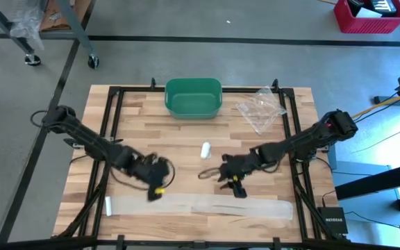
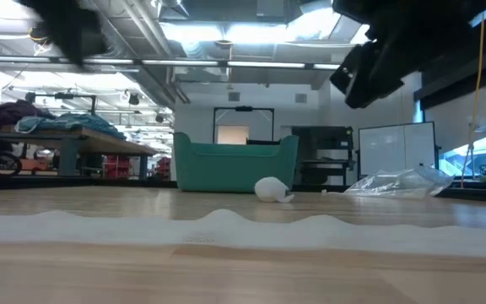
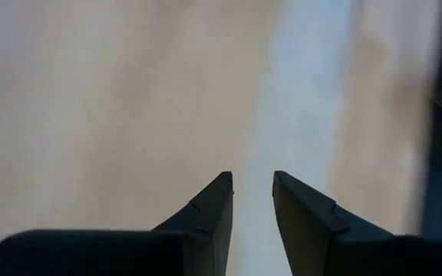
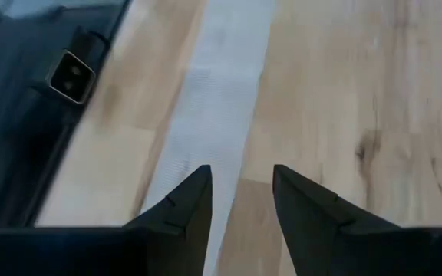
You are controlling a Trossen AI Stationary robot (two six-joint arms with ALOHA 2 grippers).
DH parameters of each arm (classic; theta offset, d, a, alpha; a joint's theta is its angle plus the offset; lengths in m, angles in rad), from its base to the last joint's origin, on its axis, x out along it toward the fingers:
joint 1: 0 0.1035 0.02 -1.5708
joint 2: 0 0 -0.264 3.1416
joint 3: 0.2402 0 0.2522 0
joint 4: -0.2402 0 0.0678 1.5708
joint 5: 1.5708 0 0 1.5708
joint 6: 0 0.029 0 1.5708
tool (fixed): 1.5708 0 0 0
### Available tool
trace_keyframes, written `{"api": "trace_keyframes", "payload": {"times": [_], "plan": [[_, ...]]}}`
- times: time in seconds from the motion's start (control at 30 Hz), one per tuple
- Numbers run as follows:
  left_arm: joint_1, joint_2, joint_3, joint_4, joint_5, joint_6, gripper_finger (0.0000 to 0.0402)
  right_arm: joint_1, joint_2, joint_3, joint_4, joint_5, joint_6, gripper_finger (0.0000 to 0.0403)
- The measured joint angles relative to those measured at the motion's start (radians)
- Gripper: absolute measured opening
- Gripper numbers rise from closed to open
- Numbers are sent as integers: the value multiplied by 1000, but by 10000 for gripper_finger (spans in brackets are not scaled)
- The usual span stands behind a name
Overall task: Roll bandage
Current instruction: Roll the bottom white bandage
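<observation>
The bandage (image 1: pixel 198 205) is a long white strip lying unrolled and flat along the table's near edge; in the low view, the bandage (image 2: pixel 226 228) shows slight waves. My left gripper (image 1: pixel 157 191) hovers open above the strip's left part, and the left wrist view shows the blurred bandage (image 3: pixel 305 115) beyond the open left gripper (image 3: pixel 252 188). My right gripper (image 1: pixel 236 187) hangs open above the strip's right half. In the right wrist view the bandage (image 4: pixel 221 100) runs ahead of the open right gripper (image 4: pixel 240 180). Neither gripper has anything between its fingers.
A small white roll-like object (image 1: pixel 205 148) lies at mid-table. A green bin (image 1: pixel 194 97) stands at the far edge, with a clear plastic bag (image 1: pixel 261 107) to its right. Black frame rails (image 1: pixel 110 125) run along both table sides.
</observation>
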Motion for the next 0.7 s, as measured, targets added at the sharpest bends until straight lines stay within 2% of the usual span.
{"api": "trace_keyframes", "payload": {"times": [0.1, 0.2, 0.4, 0.53, 0.7], "plan": [[-82, 26, -1, -33, 109, -183, 88, 62, 11, -1, 18, 100, 32, 142], [-157, 65, -3, -83, 168, -359, 88, 110, 23, 0, 87, 185, 72, 142], [-315, 119, -3, -209, 318, -761, 88, 164, 64, -1, 236, 244, 127, 142], [-404, 139, -4, -253, 372, -926, 88, 165, 82, -1, 307, 255, 174, 142], [-485, 160, -4, -244, 373, -1042, 88, 180, 89, -1, 381, 281, 215, 142]]}}
